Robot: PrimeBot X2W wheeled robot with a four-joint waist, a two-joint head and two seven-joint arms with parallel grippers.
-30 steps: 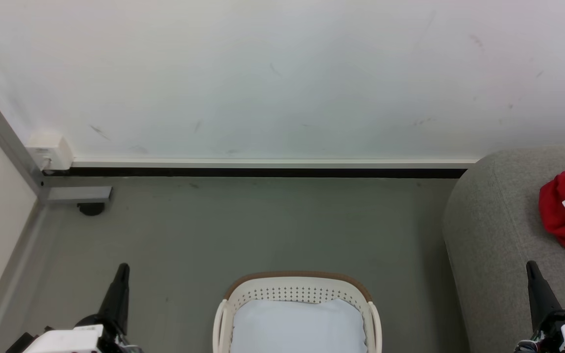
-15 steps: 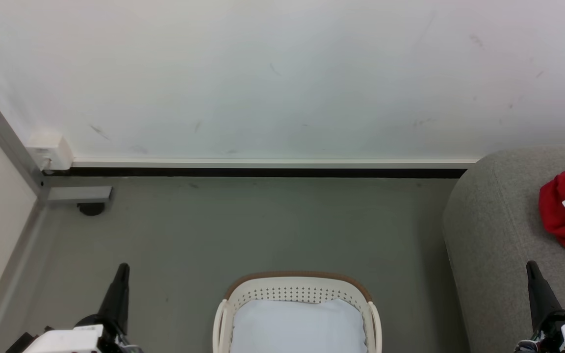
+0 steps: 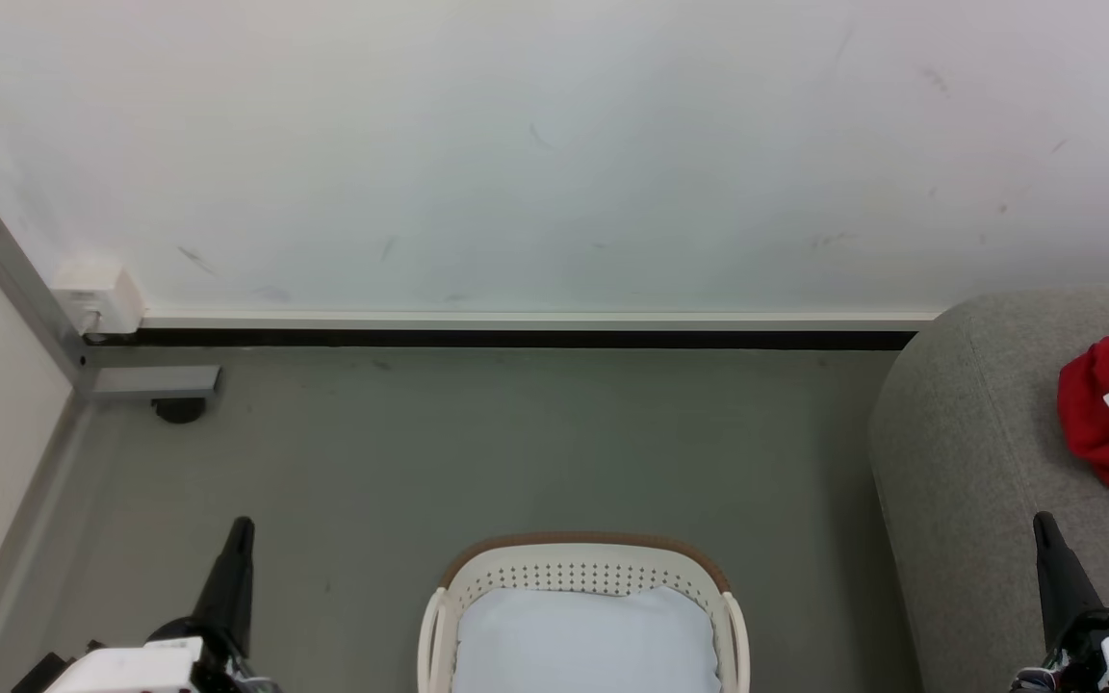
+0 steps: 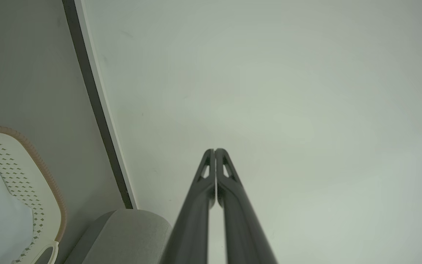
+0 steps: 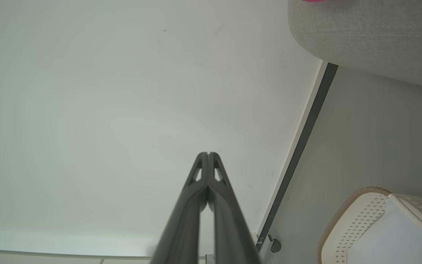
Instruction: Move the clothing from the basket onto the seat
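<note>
Red clothing (image 3: 1108, 423) lies on the grey seat (image 3: 978, 462) at the far right, partly cut off by the picture's edge. Nothing has moved in the last second: the clothing and the basket (image 3: 585, 551) are just where they were, and the robot holds still too. I think that means the job is done, or nearly done, and the robot is resting. The basket sits on the floor (image 3: 516, 443) in the near middle, and inside it I see its pale white lining (image 3: 583, 635) (no red in the part that shows, though its near end is cut off). The left gripper (image 3: 241, 527) is at the near left, over the floor, its two dark fingers pressed together with nothing between them. The right gripper (image 3: 1044, 522) is at the near right, over the seat, pinched shut and empty too. The clothing lies a bit farther and to the right of that gripper, near it but not touching. It is well apart from the left gripper, with the basket between them.
</note>
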